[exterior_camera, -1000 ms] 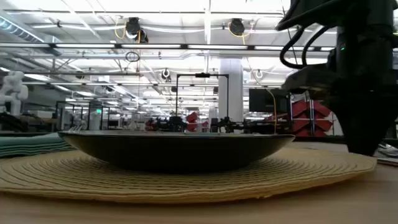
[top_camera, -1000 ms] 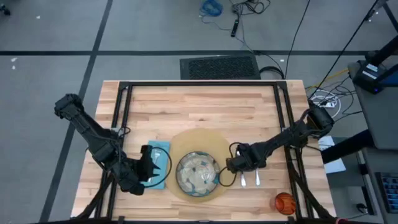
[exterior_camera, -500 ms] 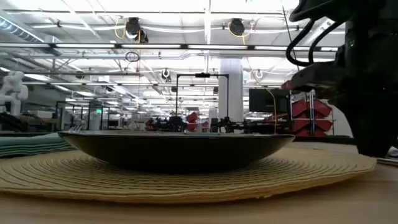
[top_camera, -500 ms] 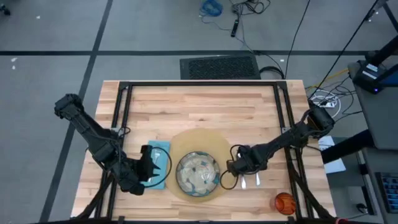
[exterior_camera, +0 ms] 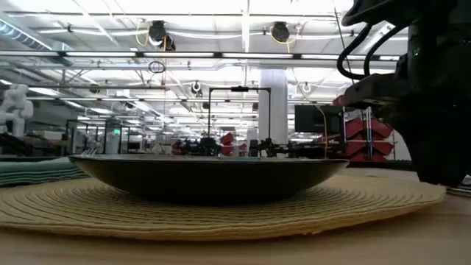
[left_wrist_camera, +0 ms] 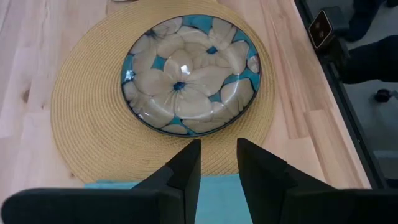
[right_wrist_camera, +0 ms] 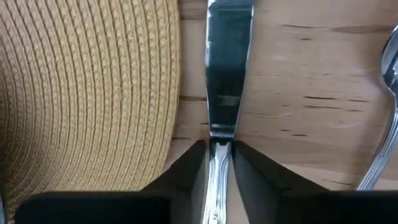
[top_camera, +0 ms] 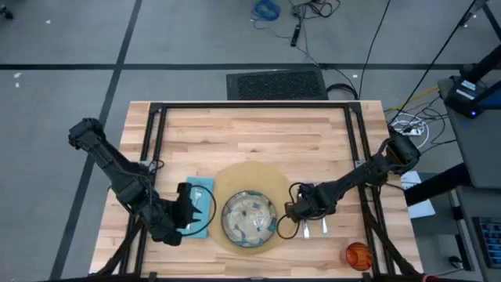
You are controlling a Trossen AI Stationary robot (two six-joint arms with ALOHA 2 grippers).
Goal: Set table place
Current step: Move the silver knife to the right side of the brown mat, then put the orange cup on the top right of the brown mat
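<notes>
A flowered dish (top_camera: 250, 218) sits in the middle of the round tan placemat (top_camera: 249, 178) near the table's front edge. The teal napkin (top_camera: 202, 196) lies flat to its left. Above the napkin's left part hovers my left gripper (top_camera: 185, 210), open by a narrow gap with nothing between its fingers (left_wrist_camera: 219, 168). Right of the placemat lie a silver knife (right_wrist_camera: 228, 68) and a spoon (right_wrist_camera: 384, 118). My right gripper (right_wrist_camera: 217, 165) is down over the knife, shut on it. The orange cup (top_camera: 358, 255) stands at the near right corner. My right gripper pinches the knife's handle (right_wrist_camera: 217, 148) just behind the blade, between its two fingers. The fingers come from above and lie on either side of the knife. The knife lies level along the placemat's right edge; it rests on the wood.
The black frame rails (top_camera: 250, 106) run along the far side and both sides of the table. The wood beyond the placemat (top_camera: 258, 137) toward the far edge is bare. A black mat (top_camera: 275, 84) and cables lie on the floor behind.
My right gripper has shifted a little toward the table's right edge, then kept still. The dish, placemat and napkin have stayed where they were.
</notes>
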